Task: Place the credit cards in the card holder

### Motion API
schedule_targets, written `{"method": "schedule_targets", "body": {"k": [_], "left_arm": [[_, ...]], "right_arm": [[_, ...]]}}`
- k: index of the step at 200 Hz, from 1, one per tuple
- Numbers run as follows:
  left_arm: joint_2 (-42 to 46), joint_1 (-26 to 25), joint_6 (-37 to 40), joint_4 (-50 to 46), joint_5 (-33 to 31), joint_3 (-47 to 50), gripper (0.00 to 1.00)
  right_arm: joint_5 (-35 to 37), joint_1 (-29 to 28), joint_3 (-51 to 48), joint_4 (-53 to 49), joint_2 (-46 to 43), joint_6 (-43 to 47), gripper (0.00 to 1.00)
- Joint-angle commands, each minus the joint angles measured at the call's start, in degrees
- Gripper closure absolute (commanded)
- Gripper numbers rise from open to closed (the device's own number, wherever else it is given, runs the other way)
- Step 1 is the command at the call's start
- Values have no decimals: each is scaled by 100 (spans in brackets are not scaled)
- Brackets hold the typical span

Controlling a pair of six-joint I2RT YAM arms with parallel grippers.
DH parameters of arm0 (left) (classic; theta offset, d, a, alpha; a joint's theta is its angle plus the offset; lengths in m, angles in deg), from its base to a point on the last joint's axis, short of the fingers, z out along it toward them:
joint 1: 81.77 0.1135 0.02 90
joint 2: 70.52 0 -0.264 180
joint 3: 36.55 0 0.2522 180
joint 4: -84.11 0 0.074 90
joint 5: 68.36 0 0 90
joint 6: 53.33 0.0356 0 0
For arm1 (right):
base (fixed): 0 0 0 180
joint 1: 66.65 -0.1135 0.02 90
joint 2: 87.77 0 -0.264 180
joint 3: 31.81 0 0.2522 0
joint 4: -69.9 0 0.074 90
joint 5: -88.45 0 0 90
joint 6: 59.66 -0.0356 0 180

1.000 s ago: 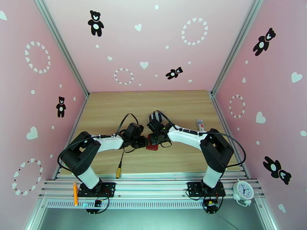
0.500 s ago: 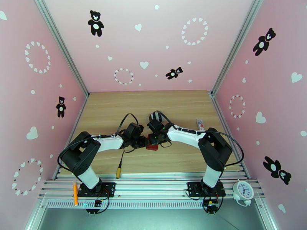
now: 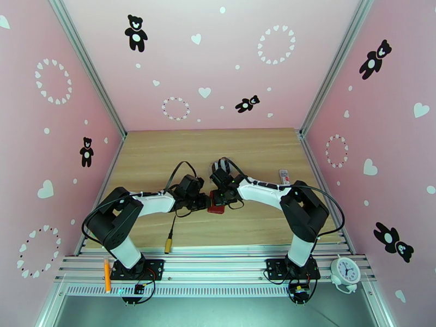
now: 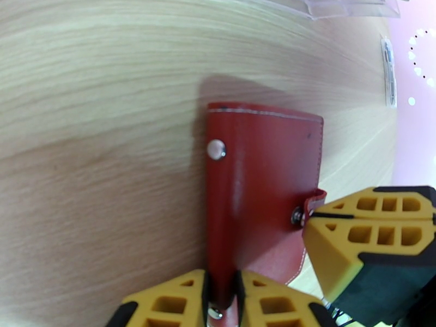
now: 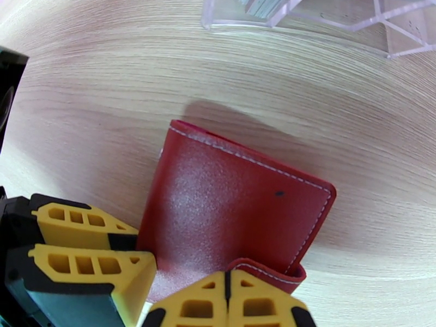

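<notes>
- two robot arms meet over the middle of a pale wooden table (image 3: 163,153), where the card holder (image 5: 234,208), a dark red wallet, lies folded with its outer face up.
- the left gripper (image 4: 220,284) stands narrow, its yellow fingers clamped on the wallet's folded edge at the end nearest that wrist camera.
- the right gripper (image 5: 226,292) has its fingers pressed fully together; the curled end of the snap tab (image 5: 267,268) meets their tips, though it cannot be told whether the tab is pinched between them.
- the tab is undone and lifted off the cover, leaving the silver snap stud (image 4: 216,150) bare on the red leather.
- a clear plastic rack (image 5: 305,17) sits on the table just beyond the wallet, apart from it.
- from above, the wallet (image 3: 216,208) shows as a small red patch beneath the two wrists, and a white clock (image 3: 345,271) rests on the metal rail by the right arm's base.
</notes>
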Motion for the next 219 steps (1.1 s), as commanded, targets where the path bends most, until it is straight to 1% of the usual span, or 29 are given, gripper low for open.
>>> {"method": "schedule_targets", "body": {"k": [1,48,72,173,219], "left_arm": [[-112,-39,-69,76,-59,32,77],[-119,-45,-62,66,-61,23,77],[-121,-41,-62,56,-68,31,77],[-152,-42,-34,41,-56,-4,77],[-134,-42,-1,-15,-79,-12,77]], "right_arm": [[-93,7,-91,3,-91,-54,100],[-208,7,-116,114,-18,-63,100],[-123,32,-121,89,9,-54,100],[-233,165,-316,121,181,-45,100],[-301,369,-498,175,114,-54,100]]}}
